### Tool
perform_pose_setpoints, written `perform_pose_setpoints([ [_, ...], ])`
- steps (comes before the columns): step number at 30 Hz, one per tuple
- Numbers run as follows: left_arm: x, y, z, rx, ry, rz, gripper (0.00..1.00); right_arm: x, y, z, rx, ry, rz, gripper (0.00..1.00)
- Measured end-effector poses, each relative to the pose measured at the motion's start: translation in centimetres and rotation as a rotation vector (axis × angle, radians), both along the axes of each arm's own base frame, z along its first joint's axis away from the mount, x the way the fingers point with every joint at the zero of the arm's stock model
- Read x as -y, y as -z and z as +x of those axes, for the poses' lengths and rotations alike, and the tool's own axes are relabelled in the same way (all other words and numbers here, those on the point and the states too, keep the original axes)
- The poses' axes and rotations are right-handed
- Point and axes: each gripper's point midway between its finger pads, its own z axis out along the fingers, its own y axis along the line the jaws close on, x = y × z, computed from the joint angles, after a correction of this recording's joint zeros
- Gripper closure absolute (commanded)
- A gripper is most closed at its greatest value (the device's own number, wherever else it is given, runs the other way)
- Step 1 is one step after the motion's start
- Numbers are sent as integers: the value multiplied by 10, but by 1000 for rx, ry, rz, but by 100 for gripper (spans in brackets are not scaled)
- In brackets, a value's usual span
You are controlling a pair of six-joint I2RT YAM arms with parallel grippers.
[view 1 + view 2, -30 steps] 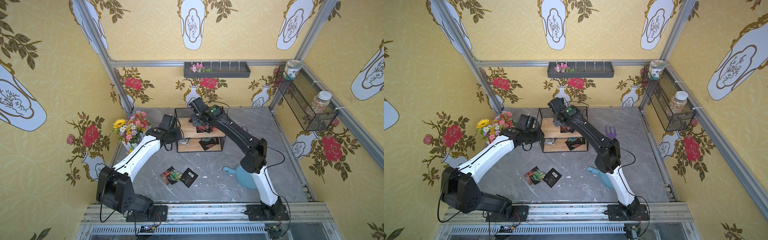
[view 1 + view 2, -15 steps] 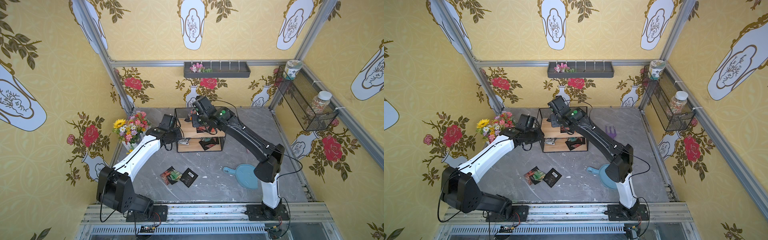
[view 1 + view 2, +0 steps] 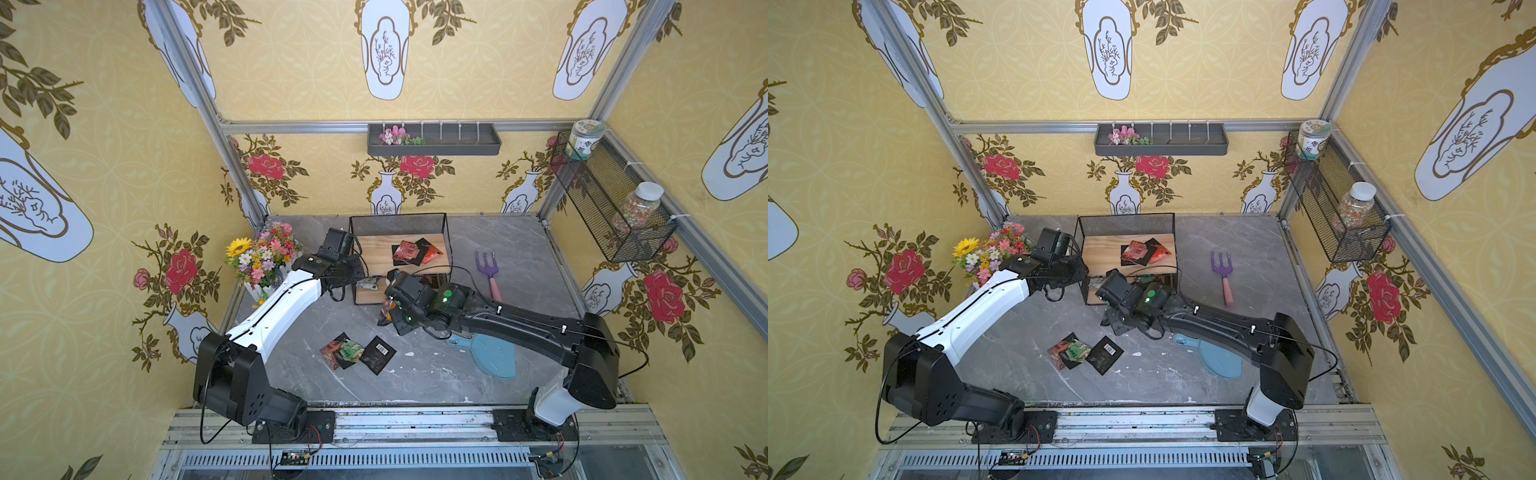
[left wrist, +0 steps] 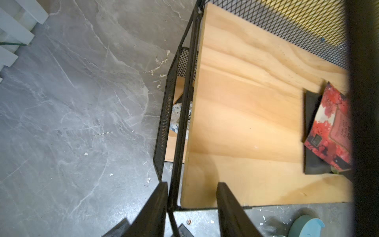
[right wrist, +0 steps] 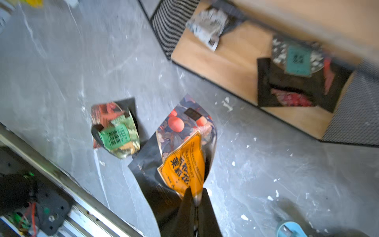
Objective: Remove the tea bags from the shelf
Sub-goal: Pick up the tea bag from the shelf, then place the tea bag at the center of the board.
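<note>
Right pincer (image 5: 195, 192) clamping orange bag (image 5: 182, 162) above table (image 3: 415, 374), near side of shelf (image 3: 374, 249). Three bags (image 3: 357, 353) lying on table. Top-tier bags (image 3: 415, 252) and lower-tier bags (image 5: 297, 78) awaiting removal. Left pincer (image 4: 192, 184) straddling shelf corner, jaws apart; cannot tell whether gripping.

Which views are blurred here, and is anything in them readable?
Right wrist view: motion smear over the two-tier wooden shelf and grey floor; only the orange-labelled tea sachet in the shut right pincer reads fairly crisp. Left wrist view: sharp, one dark defocused band along an edge. Both top views: sharp, evenly lit.
</note>
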Motion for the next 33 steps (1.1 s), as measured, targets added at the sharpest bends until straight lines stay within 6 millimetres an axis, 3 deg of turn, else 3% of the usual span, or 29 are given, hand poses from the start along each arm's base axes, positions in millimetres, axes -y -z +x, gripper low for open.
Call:
perform_pose_setpoints([
  [3, 0, 0, 0, 0, 0, 0, 56, -8, 31, -13, -39, -21, -45, 100],
  [9, 0, 0, 0, -1, 0, 0, 56, -30, 74, -13, -84, -36, -55, 100],
  [18, 0, 0, -1, -3, 1, 1, 56, -95, 93, 0, -121, -68, 87, 100],
  [27, -1, -1, -2, -5, 1, 1, 56, -118, 117, 9, -167, -54, 115, 81],
  [33, -1, -1, -3, -4, 2, 1, 56, -125, 115, 14, -163, -49, 132, 59],
])
